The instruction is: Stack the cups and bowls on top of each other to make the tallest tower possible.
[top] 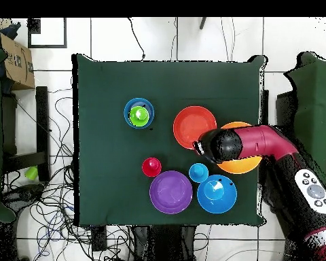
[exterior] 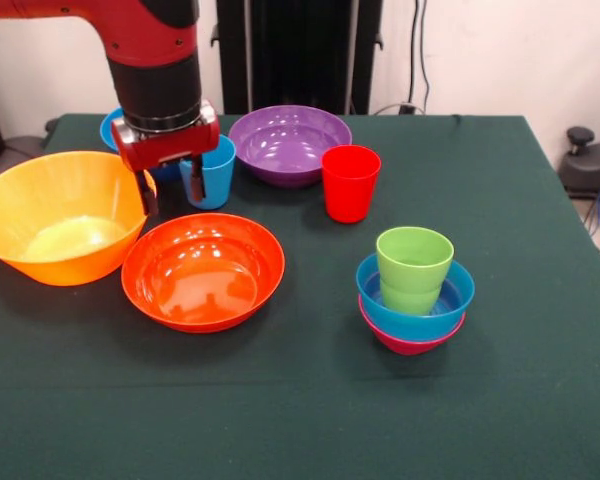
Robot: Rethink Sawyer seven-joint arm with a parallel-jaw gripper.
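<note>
Glossy red arm with black joints, dark slim jaws.

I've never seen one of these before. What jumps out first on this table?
The red arm's gripper hangs with open fingers between the big yellow-orange bowl and the light blue cup, above the red-orange bowl. Off to the side stands a little stack: a green cup in a small blue bowl on a magenta one.
</note>
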